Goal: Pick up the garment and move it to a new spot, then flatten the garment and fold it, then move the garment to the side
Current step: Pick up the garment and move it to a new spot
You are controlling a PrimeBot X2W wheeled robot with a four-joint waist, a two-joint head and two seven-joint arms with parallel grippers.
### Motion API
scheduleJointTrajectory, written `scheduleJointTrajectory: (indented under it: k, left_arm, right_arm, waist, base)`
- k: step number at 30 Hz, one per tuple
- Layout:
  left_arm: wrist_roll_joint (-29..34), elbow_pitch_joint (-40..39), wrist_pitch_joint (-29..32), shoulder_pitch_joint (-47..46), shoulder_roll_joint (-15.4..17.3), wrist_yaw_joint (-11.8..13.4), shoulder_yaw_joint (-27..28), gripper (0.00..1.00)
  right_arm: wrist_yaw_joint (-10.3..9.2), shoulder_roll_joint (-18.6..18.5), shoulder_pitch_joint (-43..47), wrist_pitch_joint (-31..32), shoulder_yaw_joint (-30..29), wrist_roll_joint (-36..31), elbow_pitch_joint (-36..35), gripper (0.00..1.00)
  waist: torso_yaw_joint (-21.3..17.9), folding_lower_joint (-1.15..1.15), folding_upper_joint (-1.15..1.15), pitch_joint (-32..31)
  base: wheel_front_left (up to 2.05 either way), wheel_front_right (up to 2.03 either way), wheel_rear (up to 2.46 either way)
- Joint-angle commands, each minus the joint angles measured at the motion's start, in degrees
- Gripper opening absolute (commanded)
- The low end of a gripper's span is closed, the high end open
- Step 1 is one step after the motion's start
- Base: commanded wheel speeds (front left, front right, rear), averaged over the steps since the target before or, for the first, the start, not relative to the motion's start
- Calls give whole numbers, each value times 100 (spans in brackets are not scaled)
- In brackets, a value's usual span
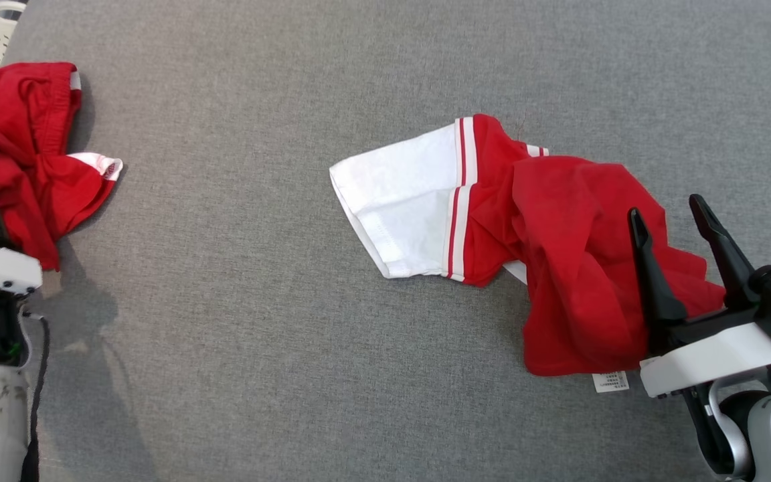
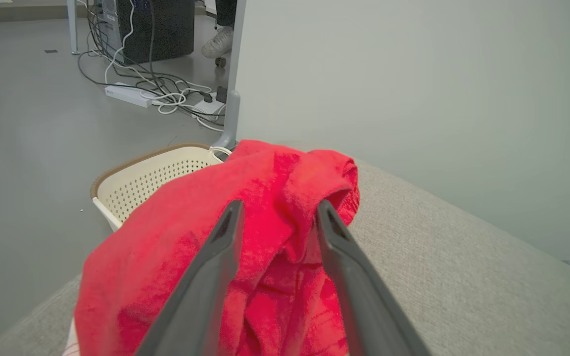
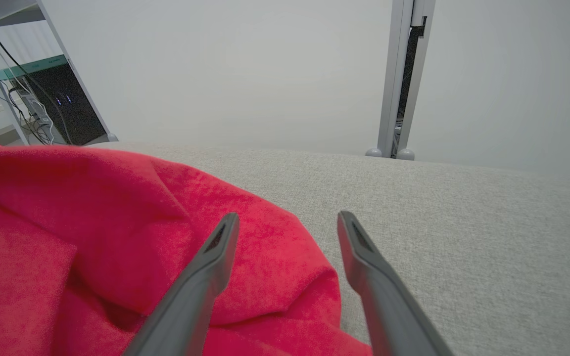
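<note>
Both gape: left gripper (image 2: 275, 207) at the edge pile (image 1: 17, 147), right gripper (image 1: 666, 206) over garment (image 1: 559, 201), open table (image 1: 238, 268) between.

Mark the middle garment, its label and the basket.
Garment (image 1: 526, 227): head view, red middle fold.
Label (image 1: 610, 381): head view, centre of the tag.
Basket (image 2: 146, 185): left wrist view, perforated inner wall.

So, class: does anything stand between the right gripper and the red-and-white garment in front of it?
Nothing visible does. The right gripper, jaws open, sits right at the red end of the red-and-white garment. The other red garment lies apart, by the left gripper.
</note>
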Motion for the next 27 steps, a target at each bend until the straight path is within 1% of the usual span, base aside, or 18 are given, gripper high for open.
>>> scheduleJointTrajectory:
  k: [1,6,9,12,14,17,20,23,27]
  left_arm:
    - [136,-185,-20,190,48,-12,180,100]
    - [764,-1118,-16,976,-157,52,814,100]
    - [1184,-1721,-13,1576,-424,115,1094,100]
    - [1576,-2272,-13,2162,-689,163,1231,100]
    - [1819,-2563,-12,2505,-849,142,1191,100]
    - [2010,-2995,-12,2905,-1074,165,1180,100]
    - [2184,-3449,-13,3251,-1247,158,948,100]
    - [2305,-3812,-13,3493,-1299,185,653,100]
    - [2365,-4080,13,3641,-1342,229,289,100]
  right_arm:
    - [12,18,-40,-65,-3,33,47,100]
    - [11,82,12,-268,39,101,280,100]
    - [12,129,90,-395,59,134,432,100]
    - [12,149,151,-486,90,153,590,100]
    - [12,167,215,-549,73,156,673,100]
    - [12,183,303,-613,32,146,784,100]
    - [11,187,394,-656,-22,133,873,100]
    - [12,199,492,-666,-93,109,924,100]
    - [12,204,574,-676,-129,87,967,100]
  waist:
    - [-23,0,0,-95]
    - [-115,0,0,-432]
    - [-186,0,0,-661]
    - [-269,0,0,-891]
    - [-298,0,0,-1019]
    - [-346,0,0,-1221]
    - [-414,0,0,-1407]
    - [-471,0,0,-1560]
    - [-610,0,0,-1718]
  base:
    - [0,0,0]
    - [0,0,0]
    - [0,0,0]
    - [0,0,0]
    - [0,0,0]
    - [0,0,0]
    - [0,0,0]
    - [0,0,0]
    - [0,0,0]
